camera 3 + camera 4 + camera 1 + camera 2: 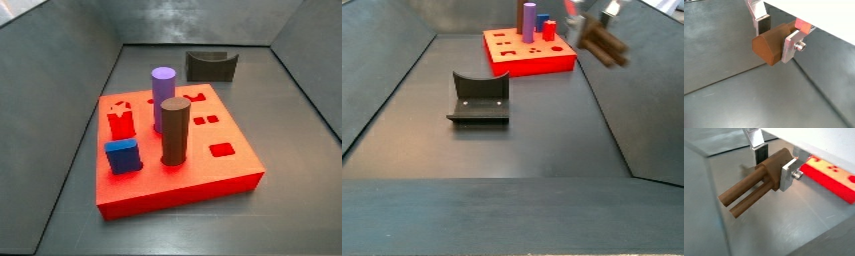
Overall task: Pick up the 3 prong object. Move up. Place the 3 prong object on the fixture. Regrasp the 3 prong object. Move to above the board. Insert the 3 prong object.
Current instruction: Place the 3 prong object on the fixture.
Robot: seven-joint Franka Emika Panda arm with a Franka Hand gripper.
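Grey floor (516,150) | your gripper (772,167) clamps the 3 prong object (751,190) aloft, beside the board (529,52) | fixture (478,98) well apart.

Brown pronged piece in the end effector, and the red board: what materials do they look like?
Brown pronged piece, held in the end effector above the floor: likely matte plastic or a 3D print; uniform colour, no grain visible. Red slab board: probably plastic too, flat even colour, slight sheen.

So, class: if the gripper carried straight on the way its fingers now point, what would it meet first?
Most likely the bare grey floor. The gripper, holding the 3 prong object, hangs beside the board, not over it, though depth is unclear.
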